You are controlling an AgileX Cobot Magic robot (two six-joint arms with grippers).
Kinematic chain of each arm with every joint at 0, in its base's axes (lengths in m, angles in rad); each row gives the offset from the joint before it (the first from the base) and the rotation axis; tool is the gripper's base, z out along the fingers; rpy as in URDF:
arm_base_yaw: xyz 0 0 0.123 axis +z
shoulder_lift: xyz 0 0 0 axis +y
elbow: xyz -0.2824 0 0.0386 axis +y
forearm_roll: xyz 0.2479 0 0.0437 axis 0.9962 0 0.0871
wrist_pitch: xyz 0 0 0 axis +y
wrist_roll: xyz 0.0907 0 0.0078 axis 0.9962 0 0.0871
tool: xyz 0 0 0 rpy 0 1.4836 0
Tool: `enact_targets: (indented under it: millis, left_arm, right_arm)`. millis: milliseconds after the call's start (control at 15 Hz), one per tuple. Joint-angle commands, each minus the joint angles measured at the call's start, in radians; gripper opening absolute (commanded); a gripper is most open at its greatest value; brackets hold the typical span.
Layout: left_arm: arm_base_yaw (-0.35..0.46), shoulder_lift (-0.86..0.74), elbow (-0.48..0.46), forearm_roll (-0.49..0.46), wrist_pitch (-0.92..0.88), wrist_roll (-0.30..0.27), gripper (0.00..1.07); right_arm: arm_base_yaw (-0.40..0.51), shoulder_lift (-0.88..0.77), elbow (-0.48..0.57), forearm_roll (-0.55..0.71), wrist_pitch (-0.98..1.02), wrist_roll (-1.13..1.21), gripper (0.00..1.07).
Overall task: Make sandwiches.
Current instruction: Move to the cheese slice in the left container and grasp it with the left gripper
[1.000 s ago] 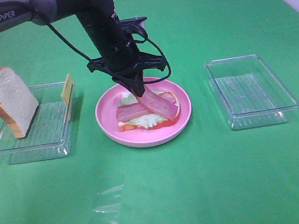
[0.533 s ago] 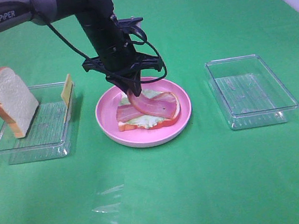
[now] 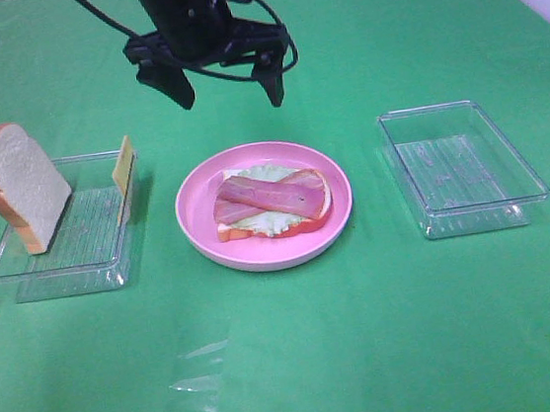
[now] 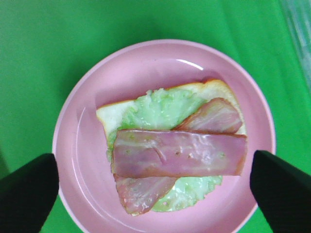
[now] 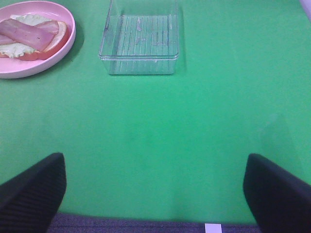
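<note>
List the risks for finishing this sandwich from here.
1. The cheese stands on edge against the left tray wall. A pinch there may knock it flat or slip off.
2. The bacon strips lie crossed, so the cheese and the bread set on top may sit tilted and slide.
3. The bread stands tilted in that tray, so lifting it could drag the tray along.

The left tool (image 3: pixel 231 99) now hangs well above the pink plate (image 3: pixel 195 220), jaws spread. The bacon strip (image 3: pixel 272 194) it gripped lies flat, seemingly crossing the other strip (image 3: pixel 234 212).
</note>
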Motion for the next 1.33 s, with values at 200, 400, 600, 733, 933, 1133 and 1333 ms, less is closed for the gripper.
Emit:
enact_targets:
  millis: [200,400,600,733,933,1133,1333]
  left_arm:
    - [0.067,-0.22,0.283,0.071,0.105,-0.051,1.01]
    - [0.152,-0.236,0.361,0.056,0.105,-0.057,1.01]
    - [0.189,-0.2,0.36,0.06,0.105,-0.051,1.01]
    - [0.202,-0.153,0.336,0.065,0.09,-0.049,1.01]
    - [0.202,-0.06,0.271,0.065,0.08,-0.054,1.01]
    - [0.202,-0.007,0.246,0.069,0.042,-0.057,1.01]
    - [0.202,0.019,0.244,0.086,0.033,-0.057,0.99]
  right_arm:
    - [0.002,-0.028,0.002,0.0,-0.003,-0.006,0.94]
    - [0.002,-0.028,0.002,0.0,-0.003,-0.006,0.94]
    - [0.002,-0.028,0.002,0.0,-0.003,-0.006,0.94]
    - [0.002,-0.028,0.002,0.0,-0.003,-0.006,0.94]
    - [0.002,-0.028,0.002,0.0,-0.003,-0.006,0.94]
    - [0.002,-0.028,0.002,0.0,-0.003,-0.006,0.94]
    - [0.002,-0.028,0.002,0.0,-0.003,-0.006,0.94]
